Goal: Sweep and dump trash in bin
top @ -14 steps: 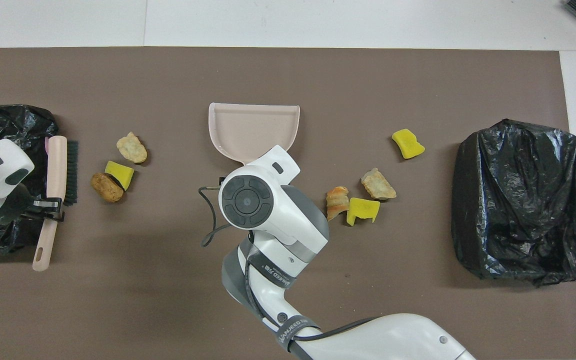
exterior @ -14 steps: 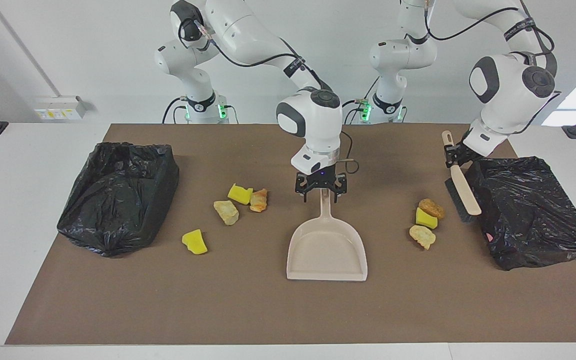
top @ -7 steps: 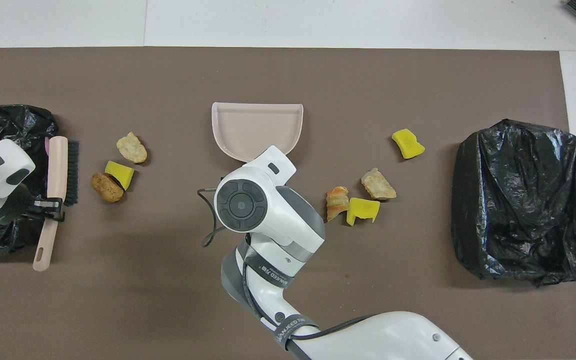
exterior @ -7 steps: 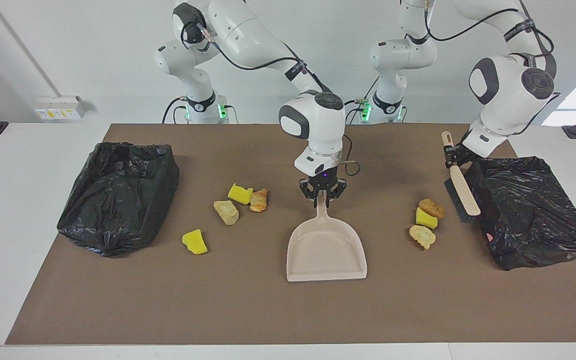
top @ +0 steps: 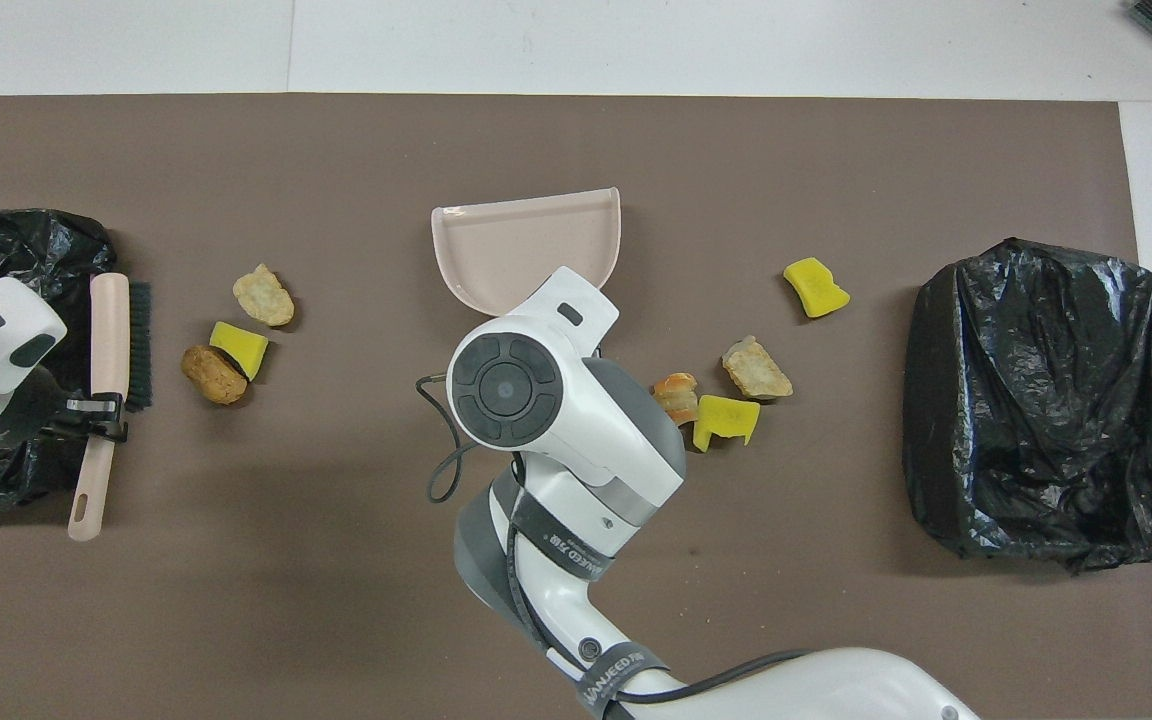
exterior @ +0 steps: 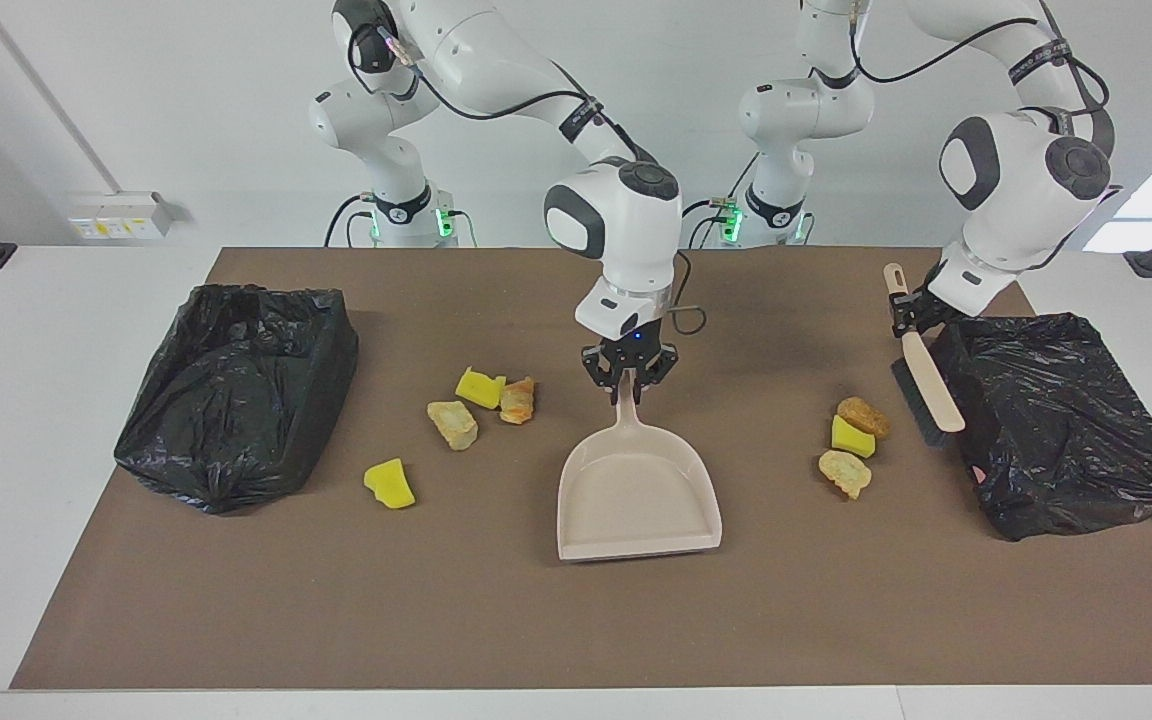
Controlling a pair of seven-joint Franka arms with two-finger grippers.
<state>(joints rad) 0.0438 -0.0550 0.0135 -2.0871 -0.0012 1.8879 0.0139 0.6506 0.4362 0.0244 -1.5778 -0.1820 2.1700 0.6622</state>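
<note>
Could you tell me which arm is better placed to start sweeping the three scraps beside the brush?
The left arm. Its tool already grips the brush, right beside those three scraps at its end of the table. The right tool is shut on the dustpan handle mid-table.

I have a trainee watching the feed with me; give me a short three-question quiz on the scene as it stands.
1. True or false: the right claw is shut on the dustpan handle.
2. How many trash scraps lie on the mat?
3. The left claw holds: A) a sponge, B) the brush, C) a bin bag.

Key: 1 true. 2 seven: four toward the right arm's end, three toward the left arm's end. 3 B.
</note>
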